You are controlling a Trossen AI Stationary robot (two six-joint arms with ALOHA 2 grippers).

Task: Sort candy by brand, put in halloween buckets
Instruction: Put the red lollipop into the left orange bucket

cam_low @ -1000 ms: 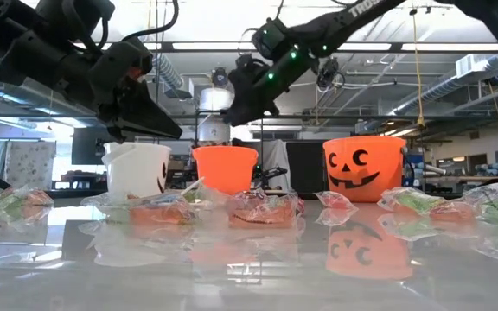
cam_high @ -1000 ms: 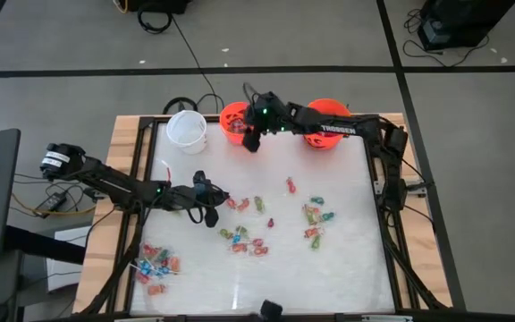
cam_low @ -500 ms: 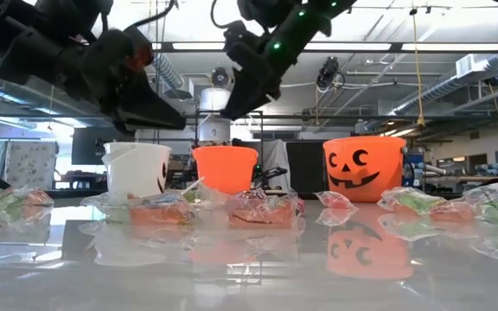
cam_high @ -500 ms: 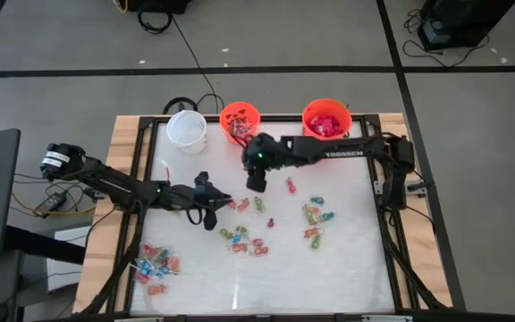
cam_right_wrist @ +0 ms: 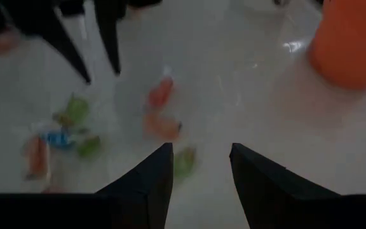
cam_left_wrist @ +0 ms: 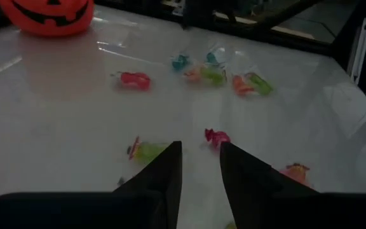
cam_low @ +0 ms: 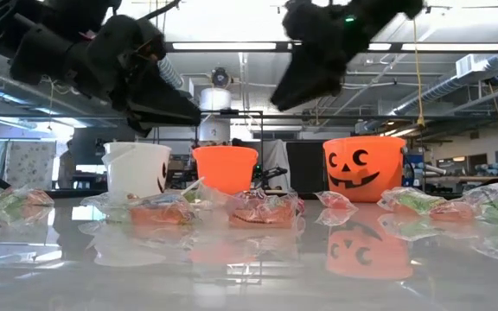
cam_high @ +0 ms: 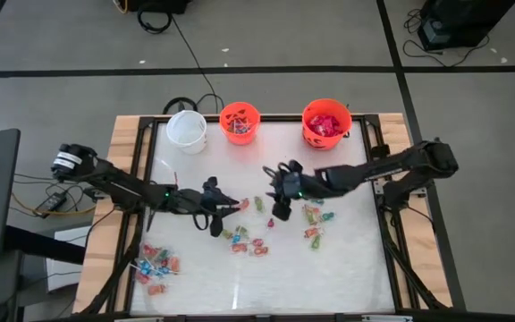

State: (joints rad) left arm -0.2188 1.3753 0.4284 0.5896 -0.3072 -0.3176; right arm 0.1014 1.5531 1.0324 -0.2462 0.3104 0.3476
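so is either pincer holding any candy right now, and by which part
Nothing is held. The left pincer and the right pincer both stand open with bare gaps, above the loose candy on the table.

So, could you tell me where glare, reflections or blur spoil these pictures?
Low view: the glossy table mirrors the larger orange bucket and ceiling lights wash out the top. Left wrist view: glare streaks beside that bucket. Right wrist view: the candy is smeared. High view: evenly lit.
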